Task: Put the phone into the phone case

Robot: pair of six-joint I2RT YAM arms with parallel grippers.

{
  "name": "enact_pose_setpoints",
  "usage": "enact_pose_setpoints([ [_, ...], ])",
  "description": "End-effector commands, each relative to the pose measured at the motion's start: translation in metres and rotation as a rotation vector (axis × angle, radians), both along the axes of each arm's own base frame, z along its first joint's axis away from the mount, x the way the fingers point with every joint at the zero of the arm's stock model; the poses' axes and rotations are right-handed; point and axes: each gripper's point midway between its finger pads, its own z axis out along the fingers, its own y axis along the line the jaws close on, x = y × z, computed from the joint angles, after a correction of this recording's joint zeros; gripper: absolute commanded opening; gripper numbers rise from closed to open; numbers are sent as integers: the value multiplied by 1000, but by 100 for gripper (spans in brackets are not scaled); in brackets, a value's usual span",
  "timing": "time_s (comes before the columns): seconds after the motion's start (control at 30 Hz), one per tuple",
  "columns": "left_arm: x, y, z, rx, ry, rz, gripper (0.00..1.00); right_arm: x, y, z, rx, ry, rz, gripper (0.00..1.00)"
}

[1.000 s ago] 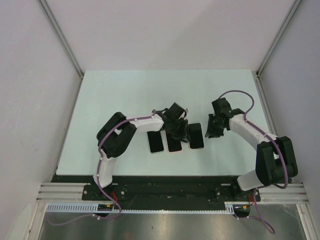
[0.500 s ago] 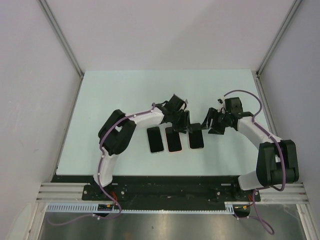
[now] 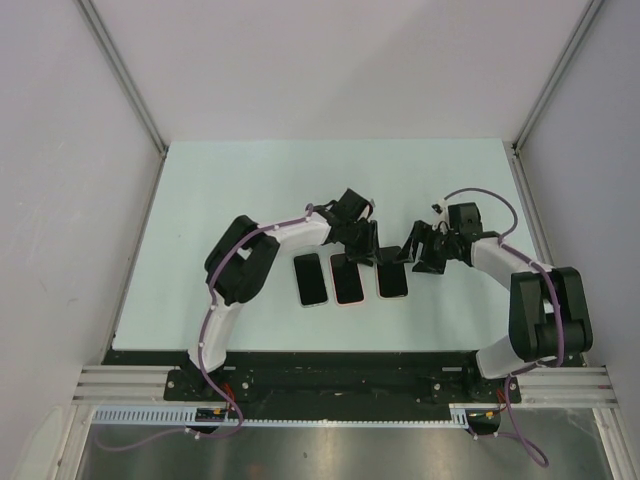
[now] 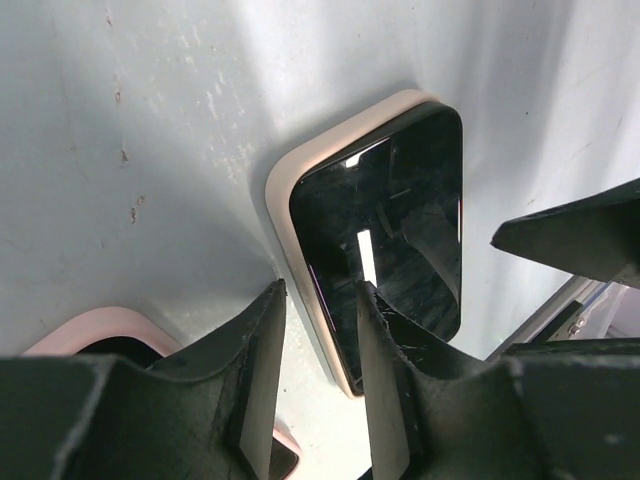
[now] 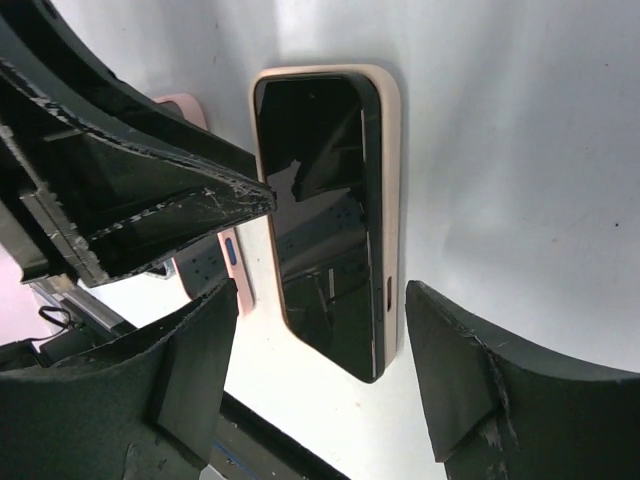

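A dark phone (image 3: 392, 279) lies screen up in a beige case (image 4: 283, 180), the rightmost of three on the table. In the left wrist view my left gripper (image 4: 320, 292) hangs over the case's left edge with the jaws a narrow gap apart, holding nothing. In the top view the left gripper (image 3: 368, 250) is at that phone's far left corner. My right gripper (image 3: 412, 252) is at its far right corner. In the right wrist view the right gripper (image 5: 320, 290) is wide open, its fingers either side of the phone (image 5: 320, 220) and above it.
Two more phones lie left of it: a middle one (image 3: 347, 282) in a pink case (image 5: 232, 262) and a left one (image 3: 311, 281). The two grippers are close together over the right phone. The black base rail (image 3: 330, 370) runs along the table's near edge.
The right gripper has moved left, closer to the rightmost phone. The left gripper has shifted from over the middle phone toward the rightmost phone's far left corner.
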Motion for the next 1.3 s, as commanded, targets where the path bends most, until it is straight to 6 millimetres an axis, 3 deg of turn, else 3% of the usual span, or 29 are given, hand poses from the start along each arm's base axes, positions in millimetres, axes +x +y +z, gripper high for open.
enact_pose_setpoints([
  [0.0,-2,-1,-11,12,24,4,38,7,0,-7,2,-31,13,73],
  [0.23,-12,-5,-15,-19,87,1,26,2,10,-27,5,9,58,73],
  [0.33,-14,-7,-12,-42,93,-4,24,0,20,-25,43,13,82,74],
  [0.63,-25,-12,-9,-109,134,-24,19,13,38,20,355,-51,121,77],
  [0.83,-28,-17,-6,-140,150,-35,17,13,43,39,512,-67,135,71],
  [1.27,-28,-17,-1,-152,139,-44,17,4,35,21,473,-26,133,66],
])
